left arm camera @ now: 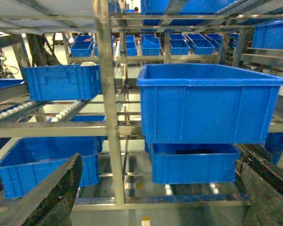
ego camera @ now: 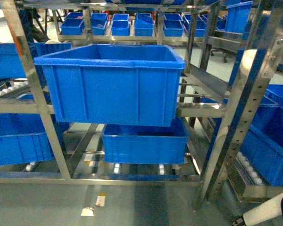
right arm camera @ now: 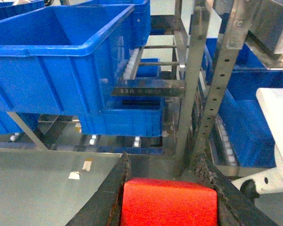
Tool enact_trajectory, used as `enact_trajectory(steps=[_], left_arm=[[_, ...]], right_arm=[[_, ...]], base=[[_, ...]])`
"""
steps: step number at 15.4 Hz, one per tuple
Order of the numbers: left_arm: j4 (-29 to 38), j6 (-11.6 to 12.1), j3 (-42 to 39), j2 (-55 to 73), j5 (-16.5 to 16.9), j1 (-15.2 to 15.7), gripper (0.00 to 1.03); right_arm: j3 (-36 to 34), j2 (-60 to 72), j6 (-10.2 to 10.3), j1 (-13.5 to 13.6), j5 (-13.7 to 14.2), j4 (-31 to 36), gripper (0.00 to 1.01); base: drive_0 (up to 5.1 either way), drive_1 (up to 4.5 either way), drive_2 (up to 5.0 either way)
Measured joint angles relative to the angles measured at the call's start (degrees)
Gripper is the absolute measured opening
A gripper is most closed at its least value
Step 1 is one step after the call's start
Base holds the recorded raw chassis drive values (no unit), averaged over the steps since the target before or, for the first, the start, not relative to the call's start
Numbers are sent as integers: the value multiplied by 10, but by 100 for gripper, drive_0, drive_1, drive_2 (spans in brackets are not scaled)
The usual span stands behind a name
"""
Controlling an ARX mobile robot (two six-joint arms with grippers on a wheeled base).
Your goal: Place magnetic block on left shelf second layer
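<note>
Block (right arm camera: 169, 203), red and glossy, sat clamped between the right claw's (right arm camera: 169, 207) two dark fingers (right arm camera: 108, 197), which pressed against its sides. Ahead of and above that claw stood a big blue crate (right arm camera: 52, 61) on the steel shelf (right arm camera: 148, 88), with a second crate (right arm camera: 125, 120) below it. The left claw (left arm camera: 155, 197) was spread wide and held nothing, facing the same rack. By my reading, pickup was finished; carrying the block to the left shelf's second layer and releasing it there remained.
</note>
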Motion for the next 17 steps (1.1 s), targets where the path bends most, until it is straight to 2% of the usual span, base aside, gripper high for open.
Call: enact_trajectory(steps=[17], left_arm=[[0,0,0,0,0,0,98]], right_arm=[[0,-2,0,3,-1,-2,33]], base=[[-495,246,246]])
